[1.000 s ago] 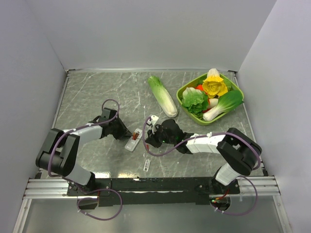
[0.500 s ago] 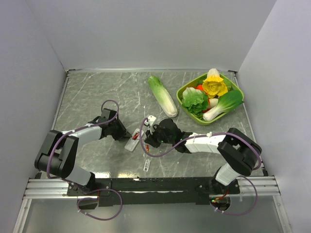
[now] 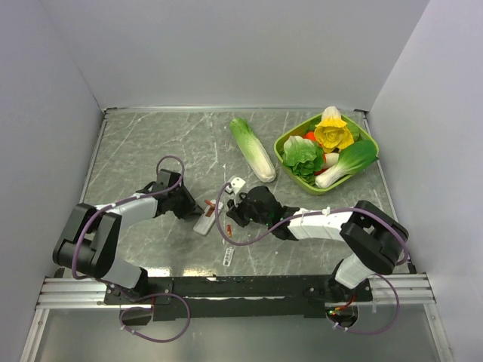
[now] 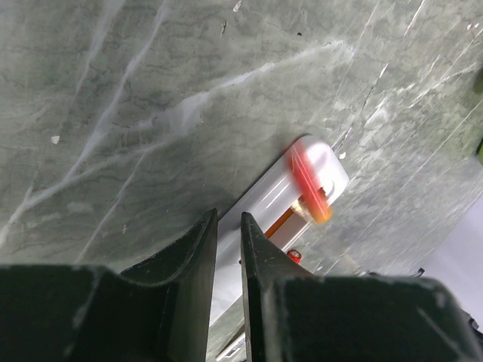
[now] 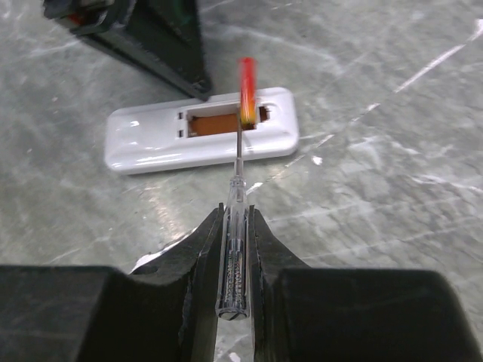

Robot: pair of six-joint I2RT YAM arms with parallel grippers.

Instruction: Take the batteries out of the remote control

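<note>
The right end effector [image 5: 235,215] is clenched on a thin clear tool [image 5: 233,260]. Its two fingers are pressed against the tool's handle from both sides. The metal shaft of the tool is pointed up the frame of the right wrist view, and its tip is placed by a blurred red battery at the open recess of the remote control [image 5: 151,143]. An orange-brown inside is seen in this recess; whether it is one of the batteries cannot be told.

The left end effector [image 4: 228,219] is almost fully closed, with only a narrow slit left between the fingers. Nothing is held in it. Its tips are set against the edge of the remote control, on the long side, beside the recess.

In the top view, the remote control is found left of the centre of the frame, flat on the bench [image 3: 136,151], between the two end effectors.

Compared with half a second ago, the right wrist has been raised a little. The remote control and the left arm are seen at nearly the same place.

The bench has a grey-green marbled surface with pale veins. A small whitish cover [image 3: 229,256] is lying below the remote control in the top view. A pale-green cabbage [image 3: 253,149] and a green bowl [image 3: 278,145] of vegetables are placed in the upper right. Plain pale walls [image 3: 226,53] are standing on three sides.
</note>
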